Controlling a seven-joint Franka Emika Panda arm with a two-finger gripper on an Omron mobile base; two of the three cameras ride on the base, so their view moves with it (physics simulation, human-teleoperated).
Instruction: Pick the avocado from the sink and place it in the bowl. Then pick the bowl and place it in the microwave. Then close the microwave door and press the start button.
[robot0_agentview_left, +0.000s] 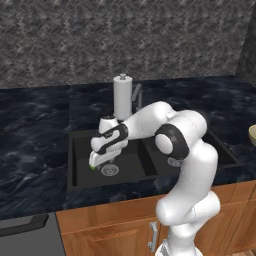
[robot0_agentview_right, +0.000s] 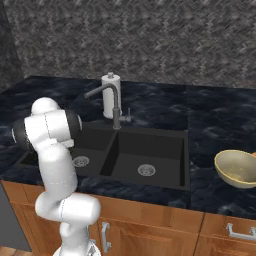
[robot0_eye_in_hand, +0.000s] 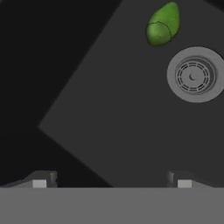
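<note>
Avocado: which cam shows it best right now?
Hand view: the avocado lies unobstructed on the sink floor beside the drain. Left base view gives just a green sliver under the open end effector. In the right base view the arm covers that basin corner.

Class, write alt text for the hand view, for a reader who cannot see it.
A bright green avocado lies on the dark floor of the sink, just beside a round metal drain. The open pincer looks down from above, its two finger tips apart and not touching the fruit.
</note>
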